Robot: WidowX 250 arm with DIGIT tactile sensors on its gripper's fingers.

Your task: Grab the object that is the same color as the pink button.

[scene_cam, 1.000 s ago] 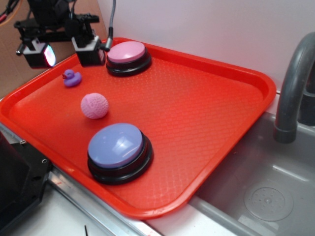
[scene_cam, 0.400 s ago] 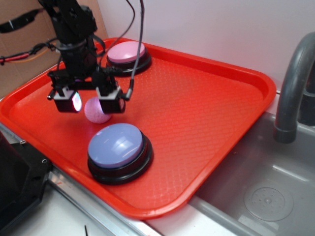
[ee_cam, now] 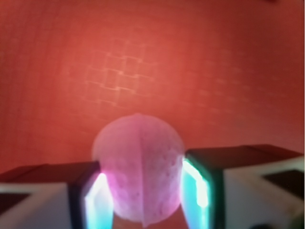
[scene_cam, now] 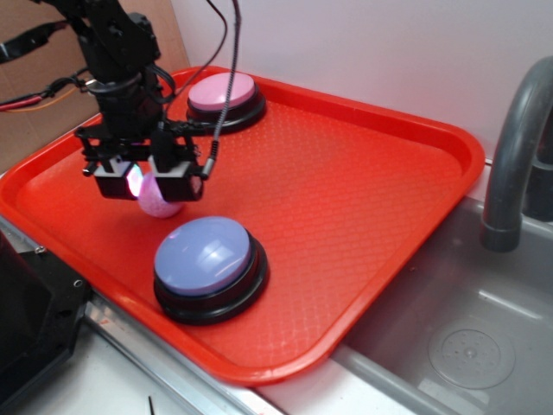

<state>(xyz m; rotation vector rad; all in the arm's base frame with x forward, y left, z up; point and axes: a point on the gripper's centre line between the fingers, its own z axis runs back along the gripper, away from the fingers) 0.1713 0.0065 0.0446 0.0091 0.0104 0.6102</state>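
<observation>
The pink dimpled ball point(scene_cam: 161, 203) rests on the red tray point(scene_cam: 346, 173) at its left side. My gripper point(scene_cam: 145, 185) is down over it, a finger on each side. In the wrist view the ball point(ee_cam: 138, 167) fills the gap between the two glowing pads, and both pads touch its sides; my gripper point(ee_cam: 145, 200) is shut on it. The ball still sits on the tray floor. The pink button point(scene_cam: 223, 91), a pale pink dome on a black base, stands at the tray's far edge, behind the arm.
A blue-lavender button point(scene_cam: 207, 255) stands just in front of the ball, close to the fingers. A grey faucet point(scene_cam: 518, 156) and a sink basin point(scene_cam: 449, 346) are to the right of the tray. The purple duck is hidden behind the arm.
The gripper came from the tray's back left corner down over the ball. Its fingers have since drawn in against the ball's sides.
</observation>
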